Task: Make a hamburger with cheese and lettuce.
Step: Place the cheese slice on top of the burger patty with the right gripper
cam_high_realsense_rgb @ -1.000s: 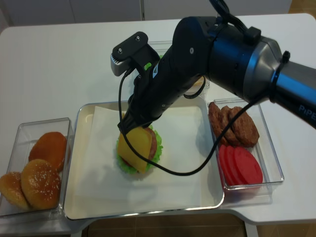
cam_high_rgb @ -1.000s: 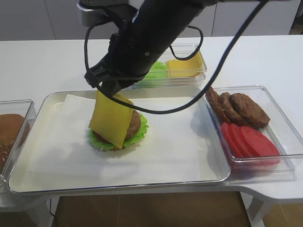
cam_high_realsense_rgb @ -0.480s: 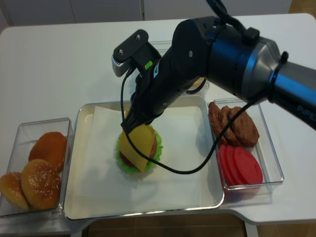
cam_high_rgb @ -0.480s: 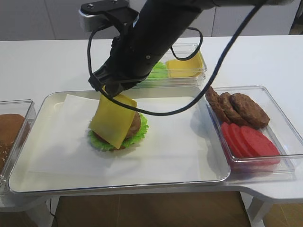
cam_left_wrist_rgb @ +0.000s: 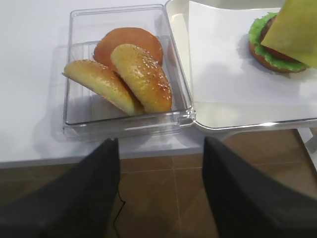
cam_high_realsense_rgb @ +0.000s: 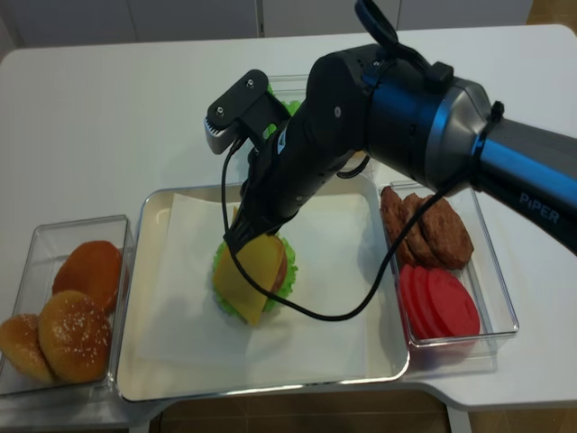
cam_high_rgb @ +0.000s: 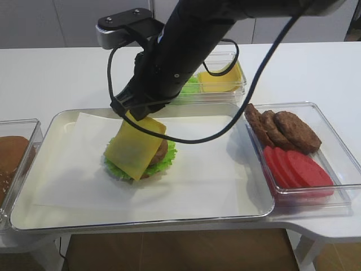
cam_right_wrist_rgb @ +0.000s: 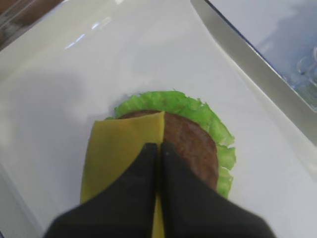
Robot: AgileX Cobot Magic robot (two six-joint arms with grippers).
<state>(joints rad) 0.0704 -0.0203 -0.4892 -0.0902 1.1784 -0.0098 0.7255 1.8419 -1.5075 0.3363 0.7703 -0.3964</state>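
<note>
At the centre-left of the high view, the right gripper (cam_high_rgb: 133, 113) pinches the cheese (cam_high_rgb: 135, 148) by its upper edge, jaws pressed tight together on the slice — in the wrist view the two dark fingers (cam_right_wrist_rgb: 148, 183) meet over the yellow square. The slice hangs tilted, its lower part draped over the left side of the hamburger (cam_high_rgb: 141, 158), covering part of the patty (the right half stays bare) above the lettuce (cam_high_rgb: 164, 158). The stack sits on white paper (cam_high_rgb: 197, 175) in the metal tray (cam_high_rgb: 248, 212). The left gripper (cam_left_wrist_rgb: 161, 198), at the bottom of its own view, stands wide apart, empty, below a clear box of buns (cam_left_wrist_rgb: 124, 74).
</note>
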